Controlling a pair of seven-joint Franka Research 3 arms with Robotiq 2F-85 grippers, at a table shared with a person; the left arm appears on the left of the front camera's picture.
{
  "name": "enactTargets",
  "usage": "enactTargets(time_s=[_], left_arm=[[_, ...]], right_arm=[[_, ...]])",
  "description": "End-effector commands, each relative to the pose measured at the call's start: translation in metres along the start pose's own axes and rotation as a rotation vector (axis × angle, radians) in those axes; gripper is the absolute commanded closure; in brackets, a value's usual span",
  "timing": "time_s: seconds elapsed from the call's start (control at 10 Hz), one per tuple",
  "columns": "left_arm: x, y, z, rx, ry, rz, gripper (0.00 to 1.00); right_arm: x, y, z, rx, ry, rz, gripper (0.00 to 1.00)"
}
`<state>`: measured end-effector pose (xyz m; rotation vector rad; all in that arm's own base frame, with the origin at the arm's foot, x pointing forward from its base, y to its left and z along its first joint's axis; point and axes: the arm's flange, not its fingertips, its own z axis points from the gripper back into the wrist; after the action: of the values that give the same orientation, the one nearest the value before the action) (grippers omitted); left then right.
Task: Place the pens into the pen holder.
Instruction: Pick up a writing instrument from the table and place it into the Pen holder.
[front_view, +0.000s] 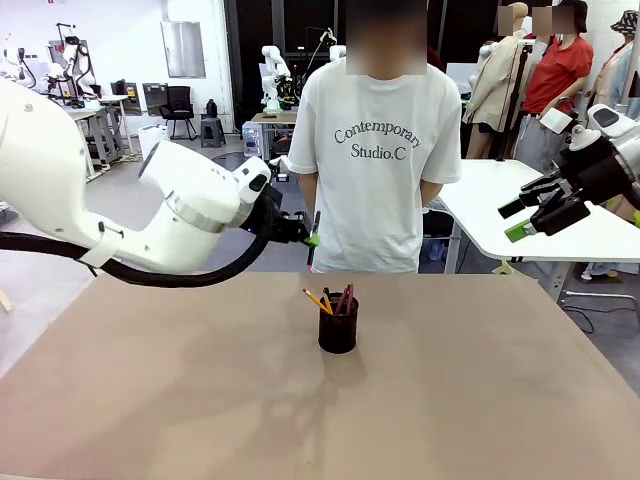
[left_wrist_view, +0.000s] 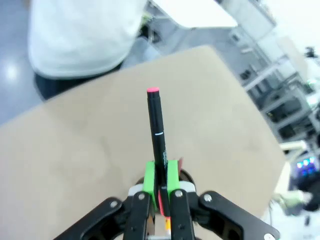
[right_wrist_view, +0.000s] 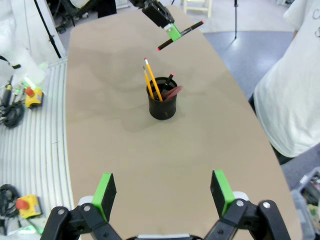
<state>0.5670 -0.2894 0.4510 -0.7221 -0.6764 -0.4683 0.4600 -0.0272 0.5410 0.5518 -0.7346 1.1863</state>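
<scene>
Front view. A matte tan table (front_view: 150, 400) carries the pen holder (front_view: 338, 326), a small black mesh cylinder near the middle, with a yellow-orange pencil (front_view: 317, 300) and a dark-red pen (front_view: 346, 297) leaning out of it. The left gripper (front_view: 310, 238) hangs above and behind the holder, jaws pinched on a slim black pen (front_view: 315, 232) that stands nearly upright. The right gripper (front_view: 525, 220) is raised at the right edge, green pads apart, nothing between them.

Left wrist view. The left gripper (left_wrist_view: 160, 176) clamps the smooth black pen (left_wrist_view: 157, 125) between its green pads; the pen's red tip points away over the bare tabletop.

Right wrist view. The right gripper (right_wrist_view: 163, 192) stands wide open and empty above the table. Farther off, the holder (right_wrist_view: 162, 105) sits with pencil and dark-red pen inside; beyond it the left gripper (right_wrist_view: 173, 33) grips the black pen (right_wrist_view: 186, 33).
</scene>
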Motion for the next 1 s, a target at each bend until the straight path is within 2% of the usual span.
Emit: enactTargets(time_s=[0.0,0.2,0.3,0.4,0.5,0.6,0.7,0.9], left_arm=[[-0.067,0.039,0.031,-0.16,-0.013,-0.18,1.0],[-0.068,0.029,0.032,-0.18,-0.051,-0.305,1.0],[-0.069,0.023,0.03,-0.172,-0.117,-0.382,1.0],[-0.069,0.019,0.03,-0.168,-0.182,-0.391,1.0],[-0.069,0.017,0.03,-0.176,-0.202,-0.387,1.0],[-0.065,0.02,0.026,-0.107,-0.184,-0.305,1.0],[-0.041,0.022,0.027,-0.17,-0.193,-0.387,1.0],[-0.041,0.022,0.027,-0.17,-0.193,-0.387,1.0]], right_arm=[[0.002,0.0,-0.001,-0.012,0.007,0.007,0.0],[0.002,0.0,-0.001,-0.012,0.007,0.007,0.0],[0.002,0.0,-0.001,-0.012,0.007,0.007,0.0],[0.002,0.0,-0.001,-0.012,0.007,0.007,0.0],[0.002,0.0,-0.001,-0.012,0.007,0.007,0.0],[0.002,0.0,-0.001,-0.012,0.007,0.007,0.0],[0.002,0.0,-0.001,-0.012,0.007,0.007,0.0],[0.002,0.0,-0.001,-0.012,0.007,0.007,0.0]])
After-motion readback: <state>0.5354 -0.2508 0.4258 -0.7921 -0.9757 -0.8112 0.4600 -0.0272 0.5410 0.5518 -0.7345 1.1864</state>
